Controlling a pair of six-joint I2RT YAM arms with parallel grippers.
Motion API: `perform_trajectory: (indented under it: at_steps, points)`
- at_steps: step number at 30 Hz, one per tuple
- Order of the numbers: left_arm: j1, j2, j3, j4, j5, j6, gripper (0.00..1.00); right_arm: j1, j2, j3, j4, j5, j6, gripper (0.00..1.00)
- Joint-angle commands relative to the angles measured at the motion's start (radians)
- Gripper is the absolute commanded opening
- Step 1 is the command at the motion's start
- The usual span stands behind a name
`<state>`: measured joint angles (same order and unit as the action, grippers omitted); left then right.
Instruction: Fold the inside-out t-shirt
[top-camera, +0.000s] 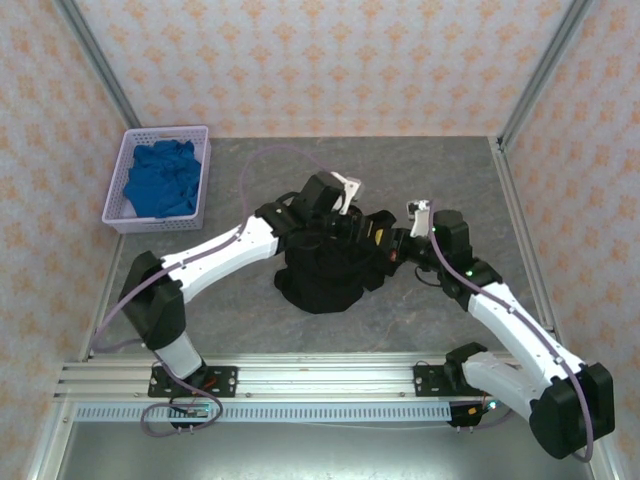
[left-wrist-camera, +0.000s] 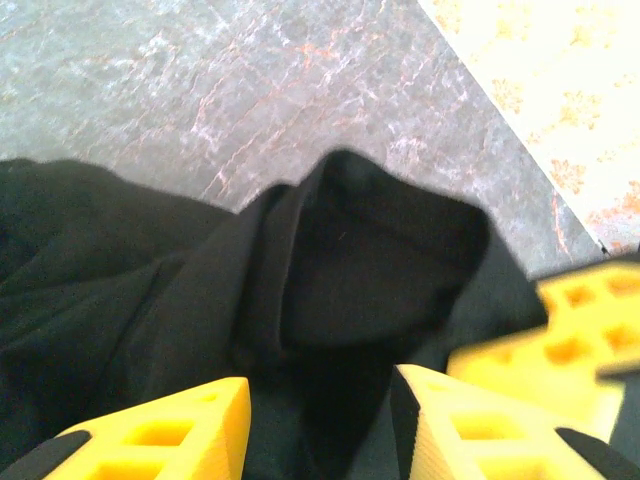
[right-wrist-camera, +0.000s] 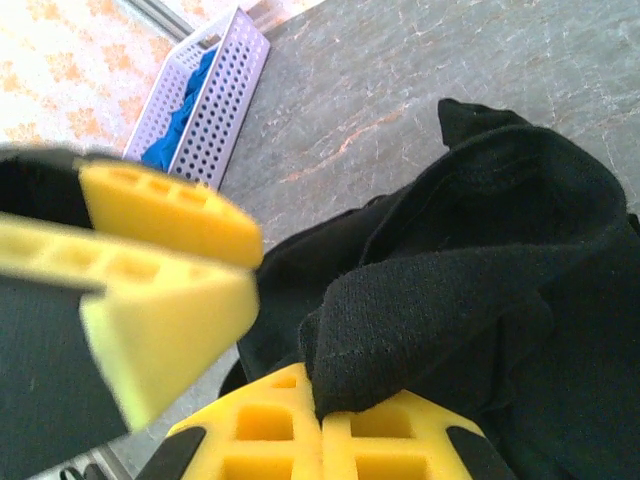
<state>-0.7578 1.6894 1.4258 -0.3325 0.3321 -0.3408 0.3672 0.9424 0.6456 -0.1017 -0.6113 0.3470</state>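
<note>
Black fabric of the inside-out t-shirt (top-camera: 325, 285) lies bunched in a heap on the grey table (top-camera: 430, 170), directly below both pincers, which meet over its far edge.

Left gripper (left-wrist-camera: 320, 430): the yellow fingers (left-wrist-camera: 150, 435) stand partway apart. Cloth lies in the gap between them, and a raised, hollow fold stands just ahead of the fingertips. The fingers do not clamp the cloth anywhere that shows.

Right gripper (right-wrist-camera: 320, 405): the fingers are closed flush against each other. A thick fold of the t-shirt is pinched at their tips and rises from them. The rest of the garment spreads ahead of this pincer.

The two pincers sit just beside each other, tips facing.

Well apart from the left gripper, on its left, a lavender perforated basket (top-camera: 203, 165) holds a blue cloth (top-camera: 160, 180).
</note>
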Motion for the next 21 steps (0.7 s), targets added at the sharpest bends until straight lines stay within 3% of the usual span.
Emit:
perform_trajectory:
  at_steps: [1, 13, 16, 21]
  points:
    - [0.002, 0.059, 0.093, -0.053, 0.001, 0.017, 0.43, -0.006, -0.035, -0.027, 0.053, -0.031, -0.04, 0.0]
    - [0.002, 0.251, 0.237, -0.174, 0.044, 0.045, 0.43, -0.006, -0.056, -0.053, 0.056, -0.027, -0.047, 0.0]
    - [0.004, 0.269, 0.249, -0.182, 0.037, 0.045, 0.32, -0.006, -0.065, -0.057, 0.044, -0.017, -0.056, 0.0]
    - [0.03, 0.249, 0.235, -0.167, 0.031, 0.041, 0.03, -0.006, -0.096, -0.058, 0.002, 0.031, -0.086, 0.0]
